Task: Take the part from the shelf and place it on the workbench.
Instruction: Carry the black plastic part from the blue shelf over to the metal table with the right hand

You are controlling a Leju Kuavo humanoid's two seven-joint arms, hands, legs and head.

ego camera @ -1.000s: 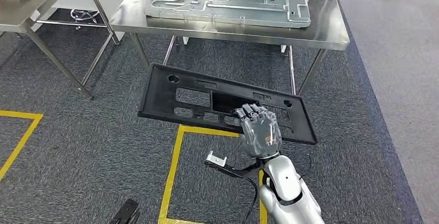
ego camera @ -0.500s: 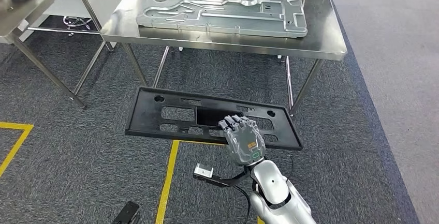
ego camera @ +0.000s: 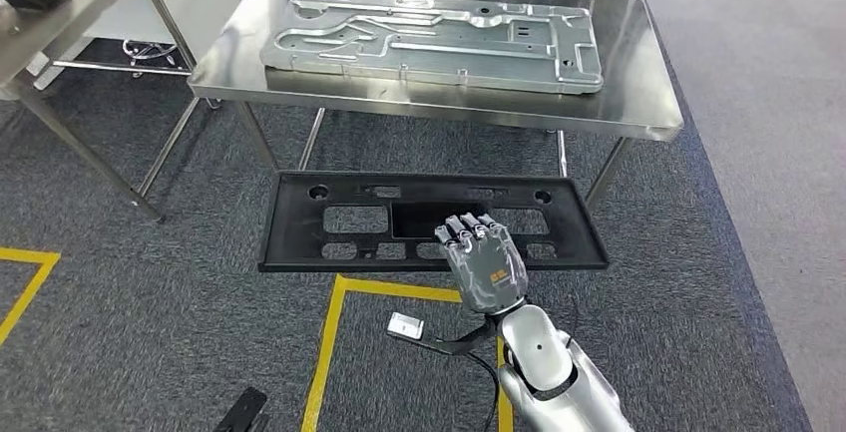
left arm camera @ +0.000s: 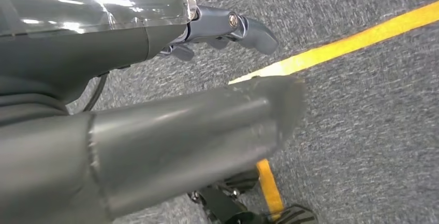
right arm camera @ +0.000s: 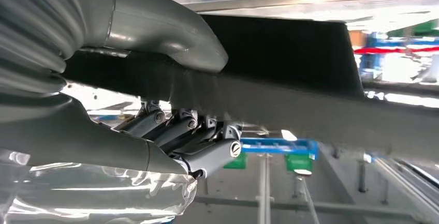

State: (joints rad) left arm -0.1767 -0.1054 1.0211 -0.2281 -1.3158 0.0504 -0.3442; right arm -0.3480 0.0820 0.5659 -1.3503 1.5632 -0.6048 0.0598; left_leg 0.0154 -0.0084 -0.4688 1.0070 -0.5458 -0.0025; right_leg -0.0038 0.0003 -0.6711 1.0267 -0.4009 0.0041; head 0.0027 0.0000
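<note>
A long black plastic part [ego camera: 329, 222] with several cut-outs hangs level above the carpet, just in front of the steel workbench [ego camera: 638, 103]. My right hand [ego camera: 484, 262] grips its near edge right of the middle, fingers curled over the top. In the right wrist view the thumb [right arm camera: 165, 32] lies on one face of the black part [right arm camera: 290, 63] and the fingers [right arm camera: 207, 151] on the other. My left hand [left arm camera: 155, 79] hangs over the carpet with nothing in it, its fingers apart.
A large grey metal plate [ego camera: 429, 38] covers much of the workbench top, leaving a bare strip along the near edge. A second steel table [ego camera: 60, 3] stands at the left. Yellow floor tape [ego camera: 334, 342] runs under the part.
The whole picture shifted, so the camera moved. The black part, tilted a second ago, now lies level and parallel to the workbench's near edge. My right hand keeps its grip.
</note>
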